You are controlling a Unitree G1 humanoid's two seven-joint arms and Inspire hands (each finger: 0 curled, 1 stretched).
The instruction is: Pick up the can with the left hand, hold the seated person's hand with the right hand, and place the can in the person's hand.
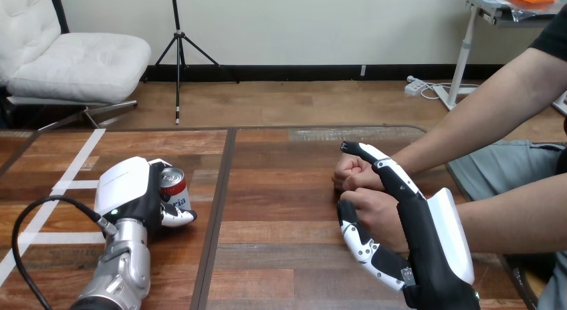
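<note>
Can [175, 184] is over on the left half of the counter [281, 190], about upright. The left hand [127, 190] is wrapped round it from the side, with a finger [179, 218] curling across the lower front. That finger hides the base, so I can't tell if the can has left the wood or is just sitting there gripped.

On the other side, the right hand [428, 236] is at the person's nearer hand [378, 213]. Its fingers [391, 173] lie almost straight across the top and the thumb [358, 242] curves in underneath. So the fist sits between them, but the right hand is still open and not holding it yet. The person's farther hand [353, 171] is balled up just beyond it, touching or very nearly.

My read is that we're at the lift-and-carry part. A few thoughts on doing it well:

- Check the grip is solid before moving. A round can in a side grip will want to slip or tip, so keep it vertical on the way across.
- Lift clear of the counter first, then travel right. It's well apart from the person's hands, so dragging is asking for a topple.
- Both of the person's hands look closed. The one to be held needs to be palm up and open before the can arrives, so the right hand should support from below and not pin it shut.
- Keep those long right fingers out of the drop spot.
- Let go only once the can is resting in the palm.
</note>
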